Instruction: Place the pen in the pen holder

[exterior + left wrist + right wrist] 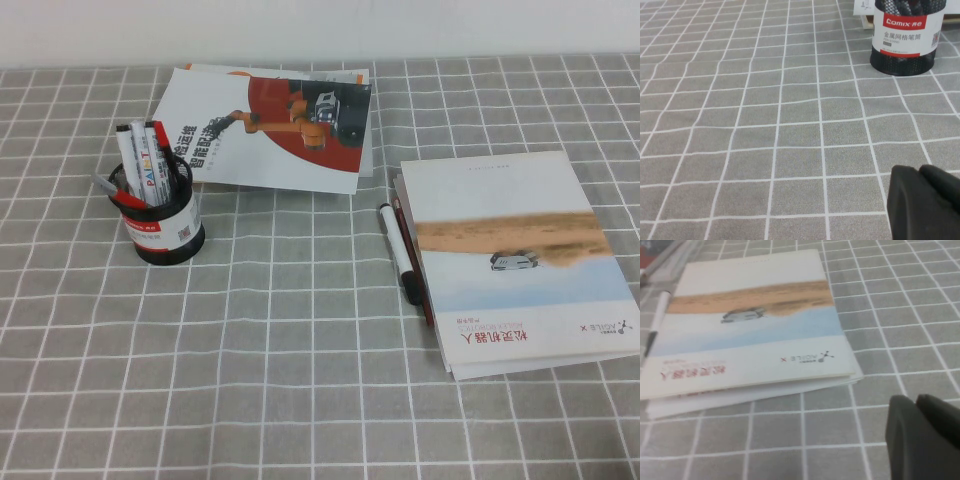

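The pen (397,250), a white marker with black ends, lies on the checked cloth against the left edge of a booklet. It also shows in the right wrist view (659,314). The pen holder (166,224), a black cup with a red-and-white label, stands at the left; it also shows in the left wrist view (906,37). Neither arm shows in the high view. My left gripper (920,170) is shut and empty, low over the cloth, well short of the holder. My right gripper (916,400) is shut and empty, over the cloth near the booklet's corner.
A booklet (515,260) lies at the right, with a thin dark red pen (413,265) between it and the marker. A magazine (270,125) lies at the back. Several red-capped markers (140,160) stand in the holder.
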Motion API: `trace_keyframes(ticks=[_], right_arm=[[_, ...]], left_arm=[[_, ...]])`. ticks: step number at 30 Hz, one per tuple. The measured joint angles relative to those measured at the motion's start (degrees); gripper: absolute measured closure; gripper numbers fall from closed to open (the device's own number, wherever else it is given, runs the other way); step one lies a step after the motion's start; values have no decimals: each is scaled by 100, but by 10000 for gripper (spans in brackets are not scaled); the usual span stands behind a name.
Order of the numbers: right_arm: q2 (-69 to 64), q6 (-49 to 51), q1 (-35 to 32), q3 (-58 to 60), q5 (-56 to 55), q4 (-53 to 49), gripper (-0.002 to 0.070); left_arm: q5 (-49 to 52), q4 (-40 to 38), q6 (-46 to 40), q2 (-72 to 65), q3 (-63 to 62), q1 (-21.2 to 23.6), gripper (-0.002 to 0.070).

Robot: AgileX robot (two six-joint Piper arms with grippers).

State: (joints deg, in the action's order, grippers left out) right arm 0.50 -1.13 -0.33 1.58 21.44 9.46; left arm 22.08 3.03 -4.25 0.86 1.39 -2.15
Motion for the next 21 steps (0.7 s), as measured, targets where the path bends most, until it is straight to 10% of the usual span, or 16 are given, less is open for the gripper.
trace_keyframes(ticks=[7,14,21], right_arm=[[0,0,0,0,-56,1331,688],[0,0,0,0,-430,5256,688],[0,-508,0,0,-855,6133,688]], left_arm=[[0,0,0,0,0,0,678],[0,0,0,0,0,0,678],[0,0,0,0,0,0,678]])
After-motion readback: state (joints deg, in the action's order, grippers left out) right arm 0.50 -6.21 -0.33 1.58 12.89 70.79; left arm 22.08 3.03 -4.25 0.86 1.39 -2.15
